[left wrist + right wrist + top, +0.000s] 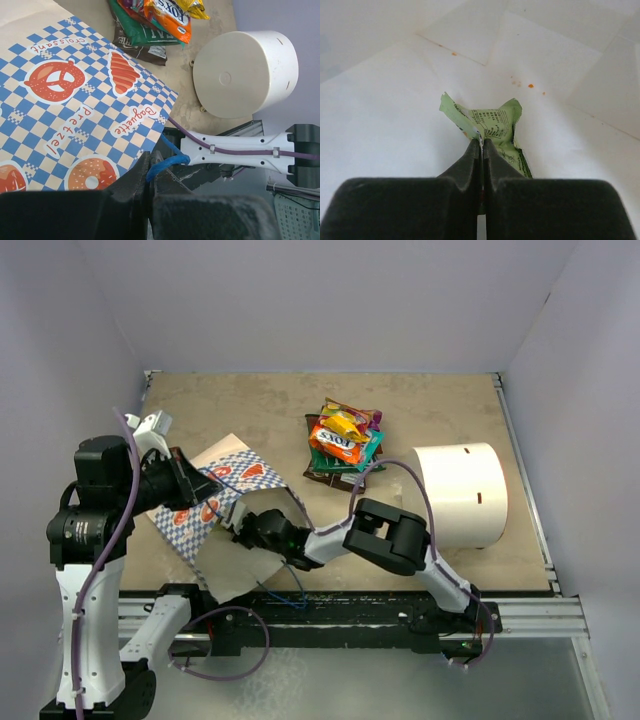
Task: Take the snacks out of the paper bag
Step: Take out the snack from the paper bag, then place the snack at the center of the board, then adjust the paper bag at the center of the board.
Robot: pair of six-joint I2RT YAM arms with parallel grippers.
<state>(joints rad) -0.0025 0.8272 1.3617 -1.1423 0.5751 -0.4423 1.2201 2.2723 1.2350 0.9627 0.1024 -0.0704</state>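
Right jaws pinch green packet (495,125) inside paper bag (75,100) | left jaws grip bag

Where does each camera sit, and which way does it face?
Top external: above, behind the robot, looking down at the table; both arms show.
Left wrist: over the paper bag, facing its checked side; left tool grips its blue string handle.
Right wrist: inside the bag, facing a green packet; right tool shut on it.
Top and left wrist share the white cylinder.
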